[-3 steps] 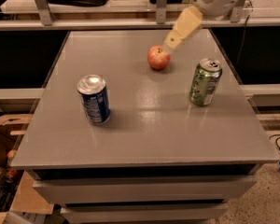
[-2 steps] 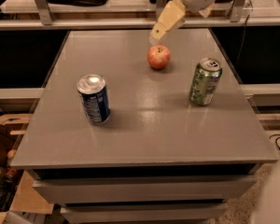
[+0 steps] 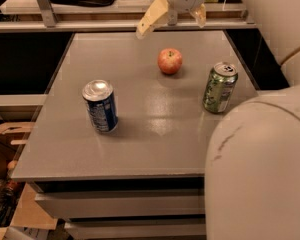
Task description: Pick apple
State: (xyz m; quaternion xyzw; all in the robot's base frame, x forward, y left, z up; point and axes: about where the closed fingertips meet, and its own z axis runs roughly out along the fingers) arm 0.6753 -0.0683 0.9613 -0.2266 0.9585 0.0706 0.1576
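Note:
The apple (image 3: 170, 60) is small, round and red-orange. It sits on the grey table (image 3: 140, 149), right of centre toward the far edge. My gripper (image 3: 172, 21) hangs above the table's far edge, behind and above the apple, apart from it. Its two cream fingers (image 3: 151, 18) are spread wide and hold nothing. The arm's large white body fills the right side and lower right corner of the view.
A blue soda can (image 3: 100, 106) stands left of centre. A green soda can (image 3: 219, 87) stands right of the apple, near the table's right edge. A shelf with a metal rail (image 3: 65, 26) runs behind the table. Cardboard boxes (image 3: 10, 134) lie on the floor at left.
My gripper has moved left and back, from right of the apple to behind it. The arm's body has swung into the right of the view. Apple and cans have not moved.

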